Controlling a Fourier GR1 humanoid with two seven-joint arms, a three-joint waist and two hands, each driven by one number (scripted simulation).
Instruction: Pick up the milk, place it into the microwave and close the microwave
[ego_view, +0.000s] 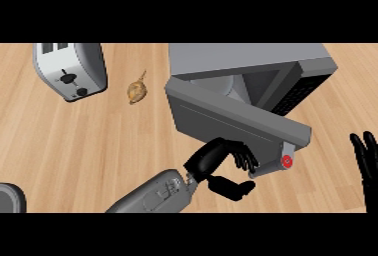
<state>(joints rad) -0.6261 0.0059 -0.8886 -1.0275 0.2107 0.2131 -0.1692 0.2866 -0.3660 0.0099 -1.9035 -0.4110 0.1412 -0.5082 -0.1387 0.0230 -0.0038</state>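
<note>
The grey microwave stands at the upper right with its door swung partway out toward me, hiding most of the cavity. No milk shows anywhere in the view. My left hand comes in from the lower middle; its relaxed, slightly bent fingers rest against the door's outer face near its lower edge, beside a red round mark. It holds nothing, and the thumb points away below. My right hand rests at the right edge, fingers up and straight.
A silver toaster lies at the upper left. A small brown onion sits between the toaster and the microwave. A grey rounded object shows at the lower left edge. Bare wooden counter spreads across the left.
</note>
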